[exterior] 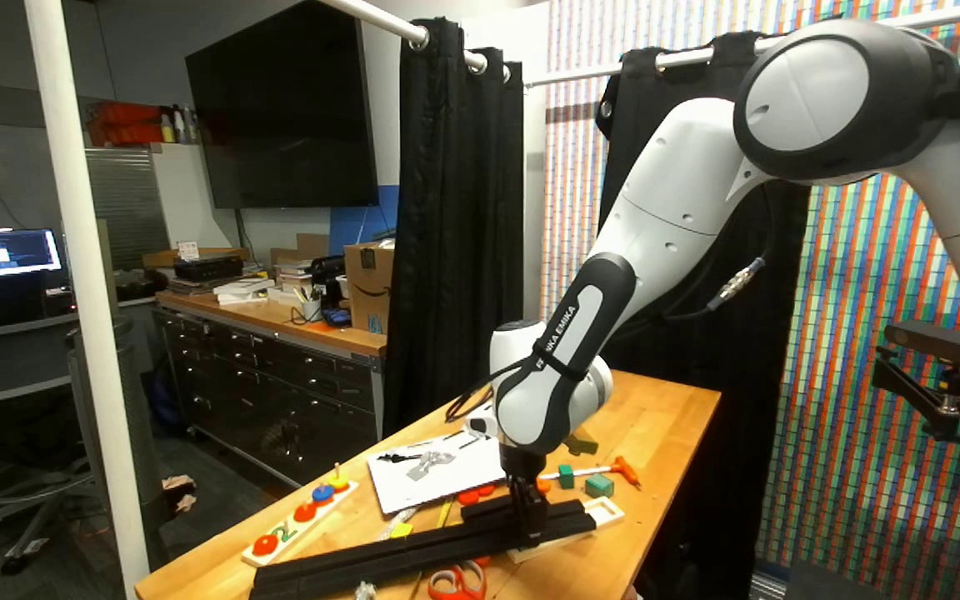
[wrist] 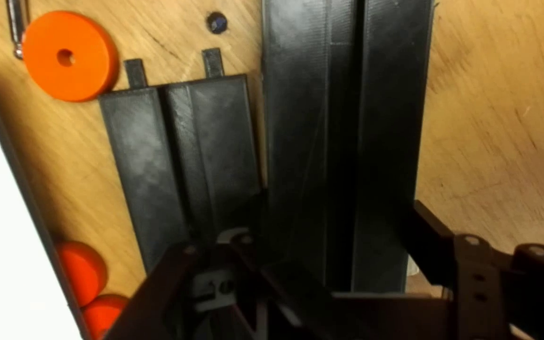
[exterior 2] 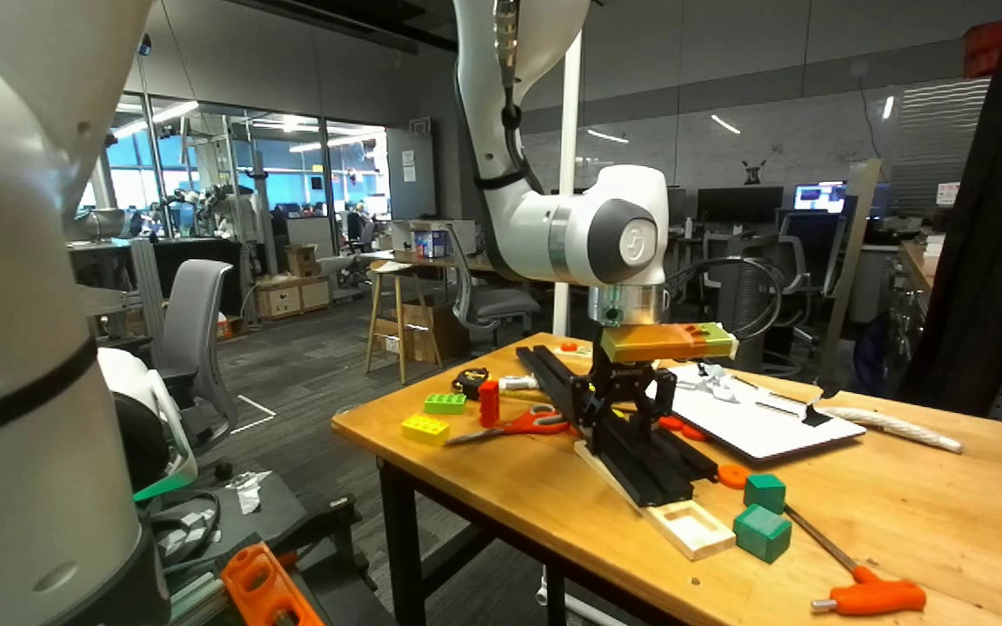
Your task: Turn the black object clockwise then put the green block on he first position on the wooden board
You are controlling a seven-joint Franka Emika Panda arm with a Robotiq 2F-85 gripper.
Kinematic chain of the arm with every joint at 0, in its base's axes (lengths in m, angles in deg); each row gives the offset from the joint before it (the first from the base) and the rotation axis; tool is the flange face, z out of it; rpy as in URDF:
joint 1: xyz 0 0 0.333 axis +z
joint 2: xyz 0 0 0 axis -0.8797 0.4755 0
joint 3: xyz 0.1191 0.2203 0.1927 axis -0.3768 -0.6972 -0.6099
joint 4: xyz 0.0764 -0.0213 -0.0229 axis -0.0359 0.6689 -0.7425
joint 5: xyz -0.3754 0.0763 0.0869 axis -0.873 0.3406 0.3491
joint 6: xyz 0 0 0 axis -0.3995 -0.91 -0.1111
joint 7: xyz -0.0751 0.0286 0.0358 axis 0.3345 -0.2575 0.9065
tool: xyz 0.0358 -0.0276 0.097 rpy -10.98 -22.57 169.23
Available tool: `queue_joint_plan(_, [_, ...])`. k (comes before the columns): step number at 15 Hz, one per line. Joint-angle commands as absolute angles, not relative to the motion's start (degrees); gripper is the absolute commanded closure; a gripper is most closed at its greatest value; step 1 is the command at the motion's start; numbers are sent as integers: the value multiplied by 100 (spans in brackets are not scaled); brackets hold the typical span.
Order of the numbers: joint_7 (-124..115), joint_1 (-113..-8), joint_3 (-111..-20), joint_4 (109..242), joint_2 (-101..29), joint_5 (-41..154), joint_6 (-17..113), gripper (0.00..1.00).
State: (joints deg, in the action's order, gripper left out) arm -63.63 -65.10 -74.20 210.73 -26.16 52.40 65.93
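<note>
The black object, a long straight bar (exterior: 413, 557), shows in both exterior views (exterior 2: 657, 474) and crosses the wrist view (wrist: 295, 118). My gripper (exterior 2: 627, 422) straddles it near one end; in the wrist view its fingertips (wrist: 337, 202) sit against both long edges, so it appears shut on the bar. A pale wooden board (exterior 2: 701, 550) lies partly under that end, with one square recess showing and the rest covered. Two dark green blocks (exterior 2: 764, 493) (exterior 2: 762, 532) stand beside the board. A flatter bright green brick (exterior 2: 444, 403) lies near the table edge.
A shorter black piece (wrist: 225, 141) lies alongside the bar. Orange discs (wrist: 69, 56), a white board with tools (exterior 2: 753, 430), an orange-handled driver (exterior 2: 879, 597), scissors (exterior 2: 536, 421), a red brick (exterior 2: 490, 403), a yellow brick (exterior 2: 425, 429) and a disc rack (exterior: 305, 518) surround it.
</note>
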Motion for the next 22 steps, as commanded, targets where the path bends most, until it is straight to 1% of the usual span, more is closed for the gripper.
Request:
queue_joint_plan(1, [-6268, -6536, -7585, 21087, -2740, 5224, 6536, 54])
queue_joint_plan(10, [-5761, -6320, -7726, 21241, -3013, 5228, 6315, 54])
queue_joint_plan(17, [-4811, -6510, -8027, 21391, -3281, 6482, 5763, 54])
queue_joint_plan(22, [-4476, -6561, -8154, 21410, -3229, 7321, 5884, 54])
